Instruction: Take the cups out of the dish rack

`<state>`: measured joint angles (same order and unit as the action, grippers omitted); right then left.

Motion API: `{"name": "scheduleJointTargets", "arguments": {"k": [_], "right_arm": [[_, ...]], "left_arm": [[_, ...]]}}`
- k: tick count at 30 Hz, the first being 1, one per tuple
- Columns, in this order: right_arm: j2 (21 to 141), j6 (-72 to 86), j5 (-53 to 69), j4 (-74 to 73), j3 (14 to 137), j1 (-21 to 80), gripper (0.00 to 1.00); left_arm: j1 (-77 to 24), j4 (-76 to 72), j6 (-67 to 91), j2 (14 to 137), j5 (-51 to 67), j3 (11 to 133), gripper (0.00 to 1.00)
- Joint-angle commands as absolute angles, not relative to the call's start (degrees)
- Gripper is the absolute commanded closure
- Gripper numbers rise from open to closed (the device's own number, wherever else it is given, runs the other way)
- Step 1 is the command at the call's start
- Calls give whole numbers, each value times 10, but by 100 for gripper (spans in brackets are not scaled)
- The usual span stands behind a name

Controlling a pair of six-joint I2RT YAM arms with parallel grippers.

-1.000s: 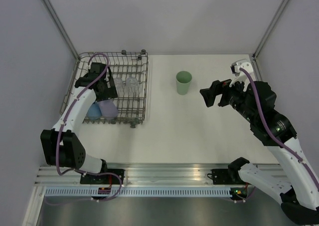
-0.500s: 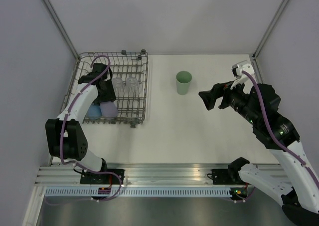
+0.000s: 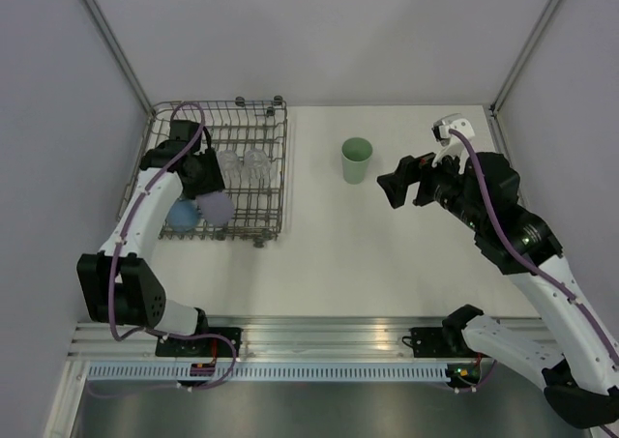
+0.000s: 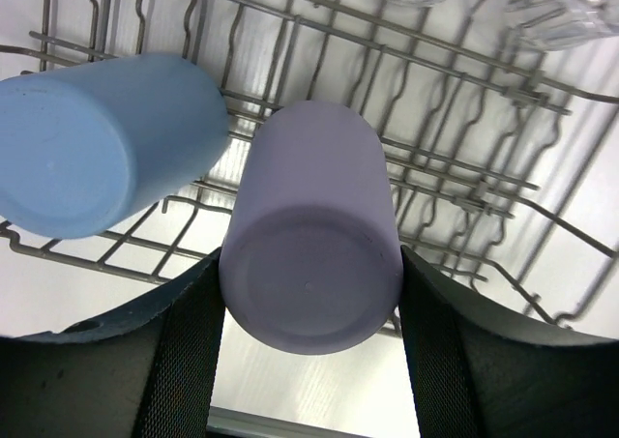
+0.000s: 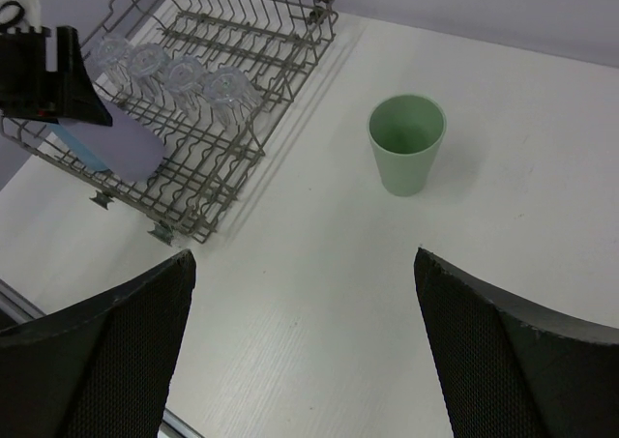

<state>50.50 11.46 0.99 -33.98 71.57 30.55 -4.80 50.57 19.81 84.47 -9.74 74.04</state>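
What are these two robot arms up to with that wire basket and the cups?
They are emptying cups out of the dish rack. The left pincer is down in the rack, closed around the lavender cup, which lies on its side beside the blue cup. Four clear cups sit further back in the rack. A green cup stands upright on the table, and the right pincer hovers near it, open and empty.

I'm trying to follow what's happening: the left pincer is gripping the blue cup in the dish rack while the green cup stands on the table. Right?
Not blue. In the left wrist view the left pincer grips the lavender cup in the dish rack; the blue cup lies free beside it. The green cup does stand on the table.
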Motion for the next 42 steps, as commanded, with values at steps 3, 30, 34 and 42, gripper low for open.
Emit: {"name": "scheduleJointTargets", "arguments": {"k": [3, 30, 34, 42], "right_arm": [[523, 154, 35, -265, 663, 308, 2], [611, 541, 359, 359, 438, 308, 15], [617, 551, 363, 370, 433, 308, 23], [628, 579, 402, 415, 437, 308, 60]], "left_arm": [[-47, 502, 193, 774, -27, 782, 98], [-109, 4, 575, 607, 548, 593, 98], [-123, -57, 619, 606, 550, 562, 98], [-139, -142, 674, 622, 555, 526, 98]]}}
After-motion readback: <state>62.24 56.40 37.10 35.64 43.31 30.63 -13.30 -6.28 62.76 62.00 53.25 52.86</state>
